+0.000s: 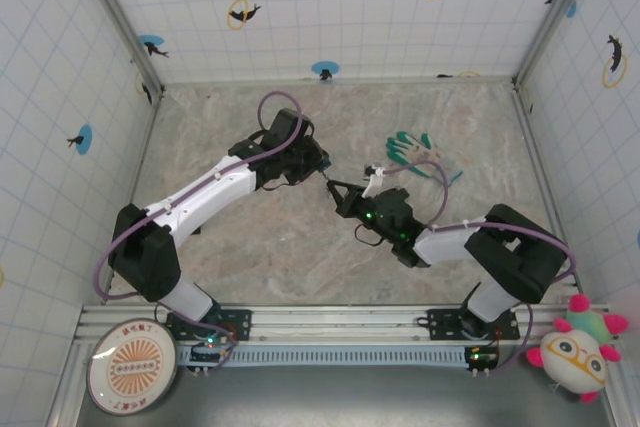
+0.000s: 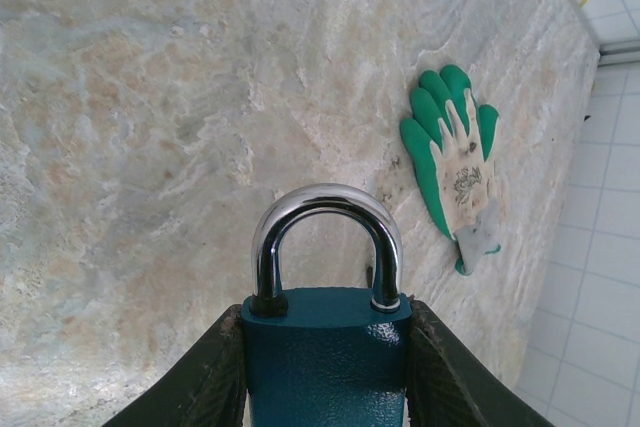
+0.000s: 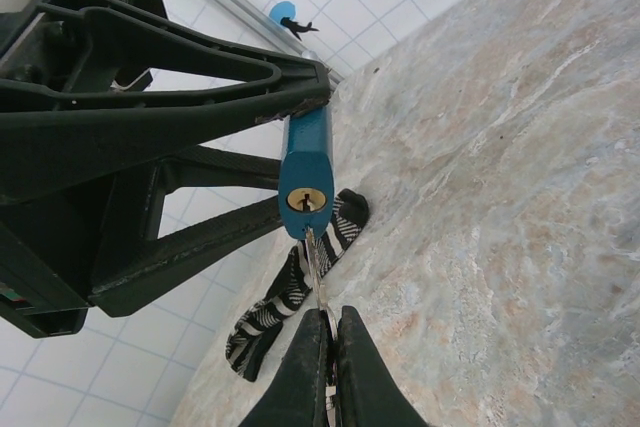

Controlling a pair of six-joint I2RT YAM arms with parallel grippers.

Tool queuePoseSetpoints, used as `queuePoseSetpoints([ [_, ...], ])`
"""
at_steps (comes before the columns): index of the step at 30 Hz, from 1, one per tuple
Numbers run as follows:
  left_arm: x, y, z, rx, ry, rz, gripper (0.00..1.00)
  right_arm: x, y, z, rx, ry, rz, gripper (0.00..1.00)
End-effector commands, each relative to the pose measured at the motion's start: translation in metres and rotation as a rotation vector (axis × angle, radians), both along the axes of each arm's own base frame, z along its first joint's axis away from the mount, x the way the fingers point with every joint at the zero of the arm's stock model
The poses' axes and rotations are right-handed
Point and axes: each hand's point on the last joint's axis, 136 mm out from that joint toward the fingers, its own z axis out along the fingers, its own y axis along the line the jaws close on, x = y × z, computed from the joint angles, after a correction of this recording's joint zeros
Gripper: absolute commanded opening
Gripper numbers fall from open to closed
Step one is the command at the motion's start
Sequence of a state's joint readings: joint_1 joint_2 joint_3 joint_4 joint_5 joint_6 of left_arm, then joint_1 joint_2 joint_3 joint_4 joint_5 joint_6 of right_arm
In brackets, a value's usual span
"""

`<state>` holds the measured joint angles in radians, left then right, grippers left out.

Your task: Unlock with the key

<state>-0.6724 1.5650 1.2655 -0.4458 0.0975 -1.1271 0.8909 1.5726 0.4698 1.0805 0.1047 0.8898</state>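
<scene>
The key [image 3: 316, 272] is pinched in the closed right gripper [image 3: 326, 362]. Its tip is at the keyhole face of the blue padlock [image 3: 306, 162], just beside the brass keyhole [image 3: 305, 200] and seemingly not inside. The left gripper [image 2: 325, 347] is clamped on the padlock body, above the table [image 3: 500, 197]. If the thin blade pushes off-centre, it may slide on the face, bend, or twist in the pinch. The padlock may also rotate.

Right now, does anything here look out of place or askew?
Two stray items: a green work glove and a black-and-white patterned cloth lie on the table, unrelated to unlocking. Otherwise tidy: the left pincer grips the blue padlock, the right pincer holds the key, whose tip sits just below the keyhole, seemingly not yet in.
</scene>
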Motion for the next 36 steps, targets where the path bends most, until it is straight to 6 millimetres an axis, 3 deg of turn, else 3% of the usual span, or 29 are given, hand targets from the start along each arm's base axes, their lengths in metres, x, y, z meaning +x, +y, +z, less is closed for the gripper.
queuePoseSetpoints([
  [1,0.001,-0.002,0.008,-0.036,-0.016,0.002,0.21,0.007,0.003,0.027,0.069,-0.057,-0.023,0.00],
  [20,0.000,-0.001,-0.002,-0.032,-0.001,-0.001,0.21,0.009,-0.011,0.029,0.058,-0.069,-0.068,0.00],
  [36,0.000,-0.003,0.006,-0.058,-0.015,-0.005,0.21,0.012,-0.012,0.024,0.044,-0.055,-0.078,0.00],
])
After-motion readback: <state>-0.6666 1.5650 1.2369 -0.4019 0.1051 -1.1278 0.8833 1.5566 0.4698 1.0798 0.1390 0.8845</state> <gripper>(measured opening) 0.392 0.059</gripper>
